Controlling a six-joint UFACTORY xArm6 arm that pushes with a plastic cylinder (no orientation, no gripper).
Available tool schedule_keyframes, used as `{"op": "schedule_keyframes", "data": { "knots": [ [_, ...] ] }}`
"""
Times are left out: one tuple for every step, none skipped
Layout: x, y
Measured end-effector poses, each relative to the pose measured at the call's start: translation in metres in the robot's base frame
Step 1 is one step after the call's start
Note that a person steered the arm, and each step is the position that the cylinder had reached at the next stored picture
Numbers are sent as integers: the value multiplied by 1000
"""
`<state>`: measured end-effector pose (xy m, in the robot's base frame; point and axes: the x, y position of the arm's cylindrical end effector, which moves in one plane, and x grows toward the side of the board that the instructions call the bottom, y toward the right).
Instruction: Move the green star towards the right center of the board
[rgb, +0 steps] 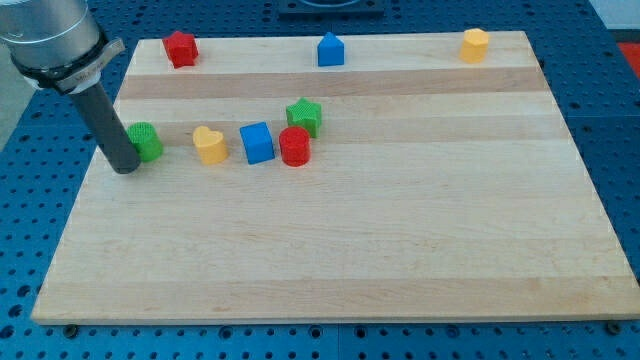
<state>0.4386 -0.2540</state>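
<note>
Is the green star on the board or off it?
On: the green star sits on the board, touching the red cylinder.

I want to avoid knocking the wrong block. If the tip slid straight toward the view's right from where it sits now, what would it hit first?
My tip sits at the left side of the green round block, apparently touching it, so that goes first. The yellow heart is next in that row. The green star lies farther right and slightly higher.

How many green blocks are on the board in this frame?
2. The green star sits mid-board, touching the red cylinder. The green cylinder is near the view's left edge, right beside my tip. None appear hidden.
</note>
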Motion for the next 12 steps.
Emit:
{"op": "schedule_keyframes", "data": {
  "knots": [
    [1, -5],
    [4, -8],
    [4, -8],
    [4, 0],
    [4, 22],
    [4, 46],
    [3, 64],
    [-5, 77],
    [-23, 80],
    [-39, 92],
    [-49, 125],
    [-55, 162]
  ]
}}
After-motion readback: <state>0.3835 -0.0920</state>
